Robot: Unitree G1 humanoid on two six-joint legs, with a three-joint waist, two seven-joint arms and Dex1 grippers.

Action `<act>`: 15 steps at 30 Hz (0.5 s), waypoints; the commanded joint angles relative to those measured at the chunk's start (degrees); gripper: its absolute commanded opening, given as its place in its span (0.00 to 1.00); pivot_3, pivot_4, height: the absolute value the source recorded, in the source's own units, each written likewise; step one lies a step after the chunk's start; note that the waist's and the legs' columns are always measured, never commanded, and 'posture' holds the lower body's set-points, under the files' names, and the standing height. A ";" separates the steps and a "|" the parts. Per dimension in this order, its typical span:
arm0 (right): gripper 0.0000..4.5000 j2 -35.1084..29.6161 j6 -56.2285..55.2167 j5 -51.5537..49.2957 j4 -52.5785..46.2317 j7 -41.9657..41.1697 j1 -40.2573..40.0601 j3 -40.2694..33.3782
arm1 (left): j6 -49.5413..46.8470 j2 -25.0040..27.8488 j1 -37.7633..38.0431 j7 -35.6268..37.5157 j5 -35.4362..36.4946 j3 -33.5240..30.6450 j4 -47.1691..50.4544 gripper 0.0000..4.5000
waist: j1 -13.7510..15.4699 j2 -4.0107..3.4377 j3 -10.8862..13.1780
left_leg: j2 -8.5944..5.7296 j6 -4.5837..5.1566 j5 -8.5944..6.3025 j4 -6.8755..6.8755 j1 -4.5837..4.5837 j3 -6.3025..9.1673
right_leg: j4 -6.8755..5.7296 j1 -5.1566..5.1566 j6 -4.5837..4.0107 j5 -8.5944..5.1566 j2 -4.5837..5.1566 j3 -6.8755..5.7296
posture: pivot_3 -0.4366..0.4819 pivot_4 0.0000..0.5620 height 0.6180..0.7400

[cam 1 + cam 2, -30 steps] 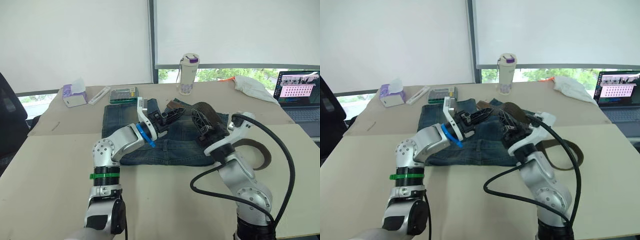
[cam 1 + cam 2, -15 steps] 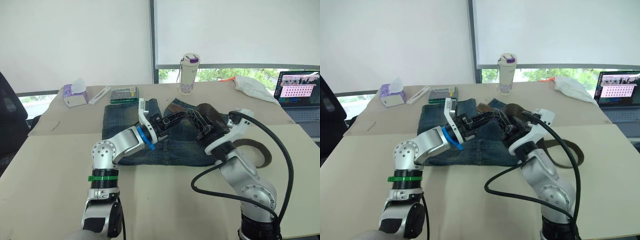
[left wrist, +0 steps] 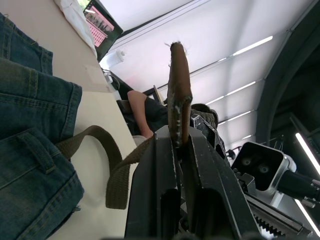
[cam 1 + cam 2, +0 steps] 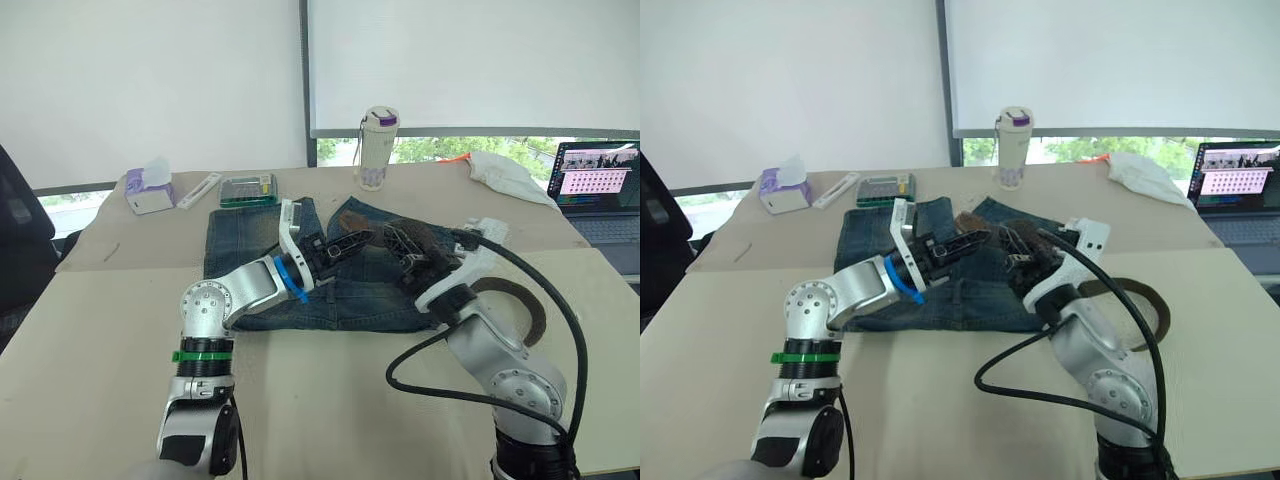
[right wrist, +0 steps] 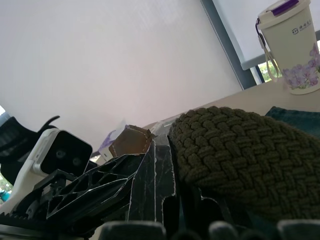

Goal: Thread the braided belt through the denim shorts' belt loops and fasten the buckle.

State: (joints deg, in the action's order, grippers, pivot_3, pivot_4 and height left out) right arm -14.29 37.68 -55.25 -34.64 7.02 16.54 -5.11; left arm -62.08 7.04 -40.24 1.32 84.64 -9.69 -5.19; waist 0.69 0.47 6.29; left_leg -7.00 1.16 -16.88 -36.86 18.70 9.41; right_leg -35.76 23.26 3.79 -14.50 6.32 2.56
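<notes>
The denim shorts (image 4: 240, 245) lie flat on the table. Above their middle, my left gripper (image 4: 352, 240) is shut on the braided belt's brown leather tip (image 3: 179, 95). Just to its right, my right gripper (image 4: 402, 247) is shut on the braided belt (image 5: 240, 155), which arches over its fingers. From there the strap runs down and curls in a loop on the table at the right (image 4: 527, 312). A belt loop (image 3: 37, 150) shows on the waistband in the left wrist view. The buckle is hidden.
At the back of the table stand a flowered cup (image 4: 377, 148), a tissue box (image 4: 148, 190), a white remote (image 4: 198, 190) and a green case (image 4: 248, 190). A white cloth (image 4: 510, 172) and a laptop (image 4: 600, 190) are at the right. A person (image 3: 145, 110) sits beyond.
My left gripper has barely moved and is still shut on the belt's tip. The belt's arch over the right gripper has sunk lower.
</notes>
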 commanded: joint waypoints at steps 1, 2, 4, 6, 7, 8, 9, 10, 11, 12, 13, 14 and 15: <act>0.00 -4.92 2.21 1.75 -2.28 -1.09 0.13 -1.99 | 1.49 2.70 0.67 8.57 -6.71 3.41 6.16 0.08 | 0.03 0.00 0.00 | -0.01 0.00 0.00 0.00 0.00 -0.01 | 0.01 0.00 0.00 0.00 0.00 0.00 | 0.48 0.27 1.00; 0.00 -7.53 3.05 2.66 -1.91 -1.88 0.02 -2.75 | 2.19 4.67 1.28 12.90 -9.81 5.51 8.05 0.17 | 0.08 0.00 0.00 | -0.02 0.00 0.00 0.00 0.00 -0.01 | 0.02 -0.01 0.00 0.00 0.00 0.00 | 0.48 0.27 1.00; 0.00 -13.29 4.72 4.83 -0.50 -3.88 -0.24 -4.32 | 7.38 11.15 3.11 24.60 -20.12 12.85 13.75 0.31 | 0.04 -0.02 0.01 | -0.07 0.00 0.00 0.01 0.01 -0.03 | 0.05 -0.01 0.00 0.00 0.01 -0.02 | 0.48 0.27 1.00; 0.00 -18.73 6.35 6.59 1.46 -6.33 -0.33 -5.64 | 16.51 18.01 5.58 35.83 -31.88 20.56 18.34 0.46 | 0.01 -0.08 0.03 | -0.06 0.00 0.00 0.04 0.02 -0.05 | 0.08 0.00 -0.03 -0.01 -0.02 -0.02 | 0.48 0.27 1.00; 0.00 -20.34 6.95 7.01 2.40 -7.12 -0.27 -6.06 | 19.31 19.39 6.47 38.94 -34.57 21.92 18.84 0.53 | 0.03 -0.17 0.02 | -0.05 0.00 0.00 0.11 0.01 -0.13 | 0.17 -0.01 -0.12 0.00 -0.04 -0.02 | 0.48 0.27 1.00; 0.00 -22.38 8.15 7.87 3.81 -8.07 -0.27 -6.02 | 22.40 20.59 7.24 41.39 -37.41 22.91 18.88 0.60 | 0.11 -0.27 0.03 | -0.03 0.00 0.00 0.16 0.01 -0.15 | 0.28 -0.04 -0.17 0.01 -0.05 -0.02 | 0.48 0.27 1.00; 0.00 -23.97 9.11 8.66 5.18 -9.13 -0.34 -5.96 | 25.08 21.40 7.90 43.43 -40.00 23.72 18.81 0.69 | 0.22 -0.36 0.03 | 0.01 0.01 0.00 0.19 0.02 -0.15 | 0.41 -0.08 -0.23 0.04 -0.06 -0.02 | 0.48 0.27 1.00; 0.00 -24.91 9.91 9.16 6.48 -10.02 -0.30 -5.96 | 27.18 21.98 8.54 45.27 -42.08 24.26 18.76 0.76 | 0.24 -0.37 0.04 | 0.05 0.01 0.00 0.19 0.06 -0.15 | 0.59 -0.12 -0.30 0.09 -0.08 -0.04 | 0.48 0.27 1.00; 0.00 -25.47 10.61 9.38 7.62 -10.79 -0.18 -6.06 | 28.55 22.14 9.11 46.46 -43.53 24.45 18.67 0.83 | 0.20 -0.36 0.04 | 0.12 0.02 0.00 0.19 0.15 -0.15 | 0.66 -0.11 -0.34 0.11 -0.11 -0.07 | 0.48 0.27 1.00; 0.00 -25.94 10.78 9.96 8.68 -11.81 -0.08 -6.06 | 29.19 21.80 9.60 46.88 -44.38 24.37 18.52 0.91 | 0.15 -0.36 0.05 | 0.22 0.03 -0.01 0.18 0.24 -0.15 | 0.71 -0.08 -0.37 0.15 -0.13 -0.09 | 0.48 0.27 1.00; 0.00 -26.37 10.94 10.93 10.04 -12.69 0.26 -5.78 | 30.14 21.74 10.18 47.39 -45.67 24.47 18.37 0.99 | 0.10 -0.35 0.05 | 0.30 0.04 -0.01 0.15 0.32 -0.15 | 0.70 -0.05 -0.37 0.15 -0.11 -0.09 | 0.48 0.27 1.00; 0.00 -26.64 11.06 11.81 11.60 -13.57 0.77 -5.50 | 31.62 21.96 10.87 48.11 -47.45 24.91 18.37 1.00 | 0.10 -0.35 0.05 | 0.36 0.05 -0.02 0.12 0.39 -0.15 | 0.71 -0.03 -0.37 0.16 -0.12 -0.09 | 0.48 0.27 1.00; 0.00 -26.55 11.25 12.50 12.98 -14.08 1.35 -5.27 | 32.69 22.02 11.47 48.66 -48.81 25.13 18.28 1.00 | 0.07 -0.35 0.05 | 0.37 0.06 -0.02 0.11 0.39 -0.15 | 0.71 -0.03 -0.36 0.17 -0.12 -0.10 | 0.48 0.27 1.00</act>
State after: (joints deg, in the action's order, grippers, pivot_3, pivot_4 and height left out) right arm -40.10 48.82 -44.31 -22.58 -5.63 16.20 -9.76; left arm -32.33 28.79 -29.40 48.42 38.43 15.18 11.78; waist 0.76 0.12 6.34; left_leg -6.61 1.23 -16.90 -36.75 19.08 9.26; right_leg -35.05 23.23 3.43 -14.33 6.20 2.45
